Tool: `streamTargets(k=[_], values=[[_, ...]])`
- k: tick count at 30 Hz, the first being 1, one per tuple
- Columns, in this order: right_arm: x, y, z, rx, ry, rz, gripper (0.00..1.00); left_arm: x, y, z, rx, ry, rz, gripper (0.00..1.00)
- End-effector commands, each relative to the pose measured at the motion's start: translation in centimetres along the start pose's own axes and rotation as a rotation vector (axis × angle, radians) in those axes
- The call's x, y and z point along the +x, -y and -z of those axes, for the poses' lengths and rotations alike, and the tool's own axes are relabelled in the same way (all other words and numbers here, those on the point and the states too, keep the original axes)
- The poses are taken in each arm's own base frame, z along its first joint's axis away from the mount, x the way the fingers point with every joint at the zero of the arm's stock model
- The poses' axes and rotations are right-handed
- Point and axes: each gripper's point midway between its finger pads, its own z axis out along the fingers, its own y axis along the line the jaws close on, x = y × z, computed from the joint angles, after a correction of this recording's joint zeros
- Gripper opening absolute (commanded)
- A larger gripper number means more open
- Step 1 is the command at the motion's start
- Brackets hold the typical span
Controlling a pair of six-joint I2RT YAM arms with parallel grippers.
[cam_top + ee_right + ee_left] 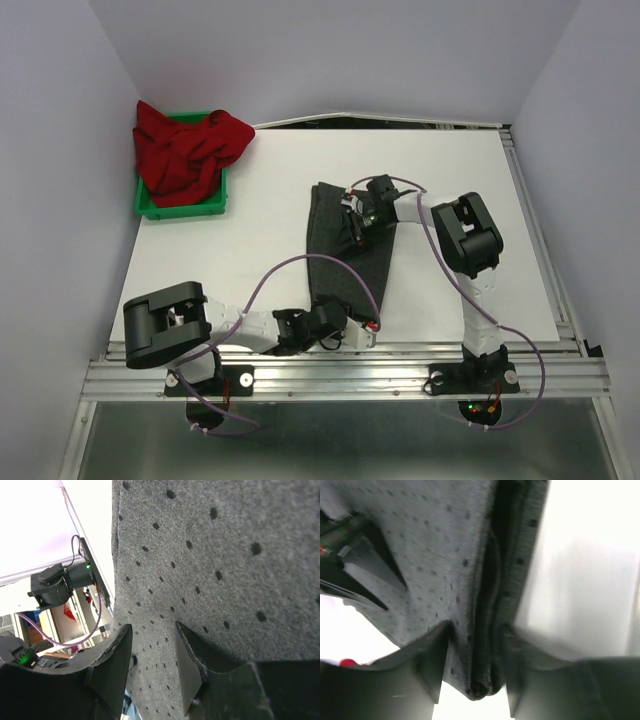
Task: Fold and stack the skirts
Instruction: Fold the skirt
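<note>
Top external view, left to right. At the far left corner of the white worktop [450,180] stands a green bin [216,206]. A crumpled red skirt [185,150] fills it and spills over its far and right rims.

Near the middle of the worktop lies 1 charcoal dotted skirt [335,255], a long dark strip running from the far centre toward the near edge. It is well apart from the bin.

The left end effector [348,328] sits at the near end of this strip, close to the worktop's near edge. A purple cable [300,262] arcs over the cloth from the left arm.

The right end effector [356,222] rests on the far right part of the same skirt.

Left wrist view. The 2 dark fingers [420,685] are closing on a folded edge of the charcoal dotted skirt [440,555]. Several stacked layers lie between them, and the cloth rises away from the camera. Bare white worktop shows to its right.

Right wrist view. The 2 fingers [192,670] of the right end effector [152,667] are part open on the charcoal dotted skirt [210,555]. The cloth passes between them and fills most of the frame. Its dots read darker than the grey weave. The left arm's base appears in the background at left.
</note>
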Motion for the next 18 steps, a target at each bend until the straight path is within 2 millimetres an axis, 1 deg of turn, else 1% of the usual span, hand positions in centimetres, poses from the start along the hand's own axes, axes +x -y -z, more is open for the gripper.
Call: streamTargets(k=[1, 2, 3, 4, 5, 6, 7, 8, 9, 12, 14, 15, 16, 17, 18], values=[[1.7, 7.6, -0.9, 0.262, -0.005, 0.008, 0.47, -0.3, -0.4, 0.6, 0.023, -0.030, 0.050, 0.40], [1.6, 7.3, -0.8, 0.257, -0.003, 0.014, 0.47, -0.5, -0.2, 0.6, 0.038, -0.027, 0.053, 0.36], [1.6, 7.1, -0.7, 0.251, -0.003, 0.018, 0.48, -0.6, -0.1, 0.7, 0.056, -0.027, 0.049, 0.30], [1.6, 6.7, -0.7, 0.235, -0.006, 0.032, 0.50, -1.0, 0.0, 0.8, 0.075, -0.016, 0.057, 0.27], [1.1, 6.0, -0.3, 0.231, 0.002, 0.053, 0.51, -0.7, 0.4, 1.0, 0.100, -0.031, 0.052, 0.24], [0.8, 5.5, -0.1, 0.227, 0.008, 0.067, 0.52, -0.9, 0.5, 1.0, 0.113, -0.030, 0.055, 0.21], [0.4, 4.8, 0.1, 0.213, 0.013, 0.082, 0.53, -1.3, 0.4, 1.0, 0.122, -0.024, 0.060, 0.15], [-0.1, 3.9, 0.4, 0.201, 0.024, 0.096, 0.54, -1.4, 0.6, 1.1, 0.133, -0.025, 0.067, 0.12], [-1.0, 2.2, 1.1, 0.182, 0.051, 0.131, 0.54, -1.2, 1.0, 1.2, 0.155, -0.035, 0.063, 0.08], [-2.2, -1.5, 2.2, 0.103, 0.090, 0.165, 0.54, -0.9, 1.5, 1.3, 0.173, -0.038, 0.064, 0.02], [-2.0, -3.1, 2.2, 0.056, 0.081, 0.165, 0.52, -0.8, 1.5, 1.4, 0.172, -0.040, 0.060, 0.01], [-1.4, -3.8, 1.5, 0.042, 0.059, 0.175, 0.50, -0.9, 1.4, 1.4, 0.174, -0.036, 0.058, 0.01], [-0.8, -3.9, 1.1, 0.030, 0.039, 0.180, 0.49, -1.1, 1.3, 1.5, 0.180, -0.035, 0.055, 0.01], [0.2, -4.1, 0.3, 0.029, 0.006, 0.177, 0.48, -1.0, 1.6, 1.7, 0.209, -0.040, 0.043, 0.00], [0.5, -3.7, 0.2, 0.030, -0.003, 0.173, 0.48, -1.3, 1.6, 1.9, 0.220, -0.039, 0.037, 0.00]])
